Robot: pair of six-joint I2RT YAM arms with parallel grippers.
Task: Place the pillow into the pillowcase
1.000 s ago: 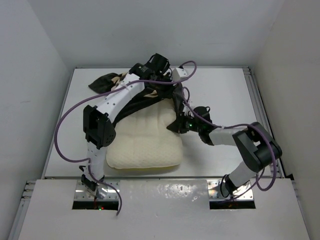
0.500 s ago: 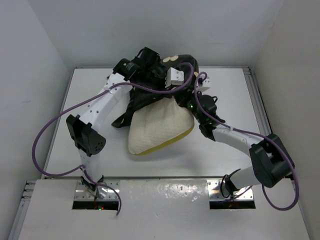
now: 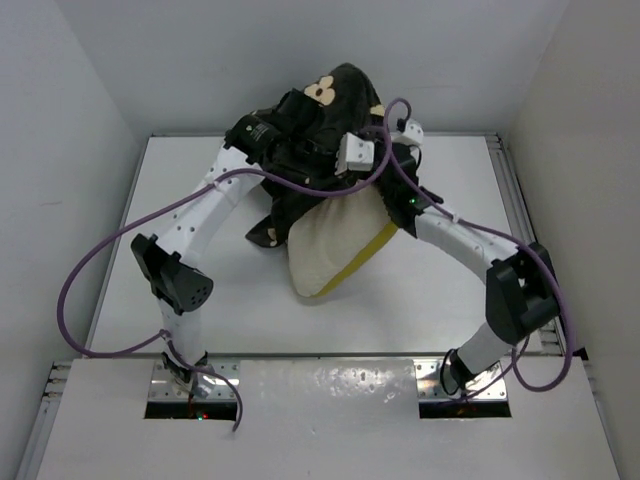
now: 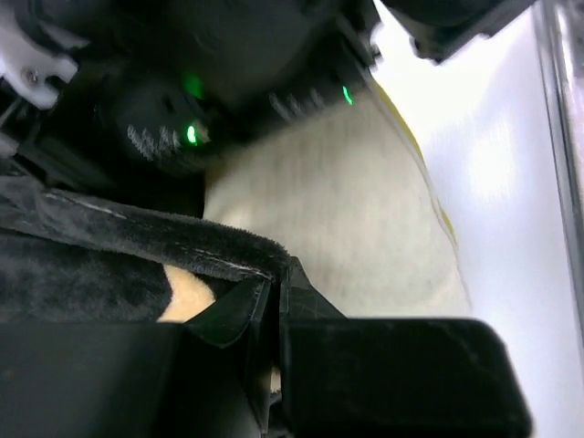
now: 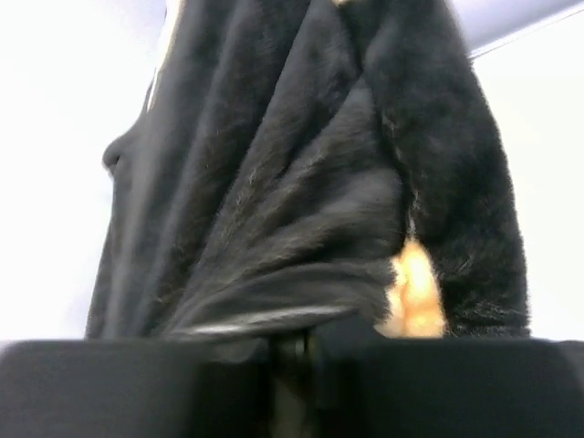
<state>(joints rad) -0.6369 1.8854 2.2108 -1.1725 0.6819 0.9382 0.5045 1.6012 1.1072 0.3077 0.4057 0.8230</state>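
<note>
The black pillowcase (image 3: 335, 100) with tan flower motifs is lifted high at the back of the table, bunched over the top of the cream pillow (image 3: 330, 248). The pillow hangs tilted out of the case, its yellow piping (image 3: 362, 252) showing, its low end on the table. My left gripper (image 3: 300, 130) is shut on the pillowcase edge (image 4: 182, 242); the pillow (image 4: 338, 228) shows just beyond it. My right gripper (image 3: 400, 160) is slightly open around black pillowcase fabric (image 5: 301, 182). The fingertips of both are hidden by cloth in the top view.
The white table (image 3: 150, 230) has raised rails along its right side (image 3: 515, 210) and white walls close on three sides. Purple cables (image 3: 90, 280) loop off both arms. The arm bases stand at the near edge (image 3: 190, 380).
Both grippers have risen and drawn together at the back, lifting the pillowcase. The pillow went from lying flat on the table to hanging tilted, more of it covered by the case.
</note>
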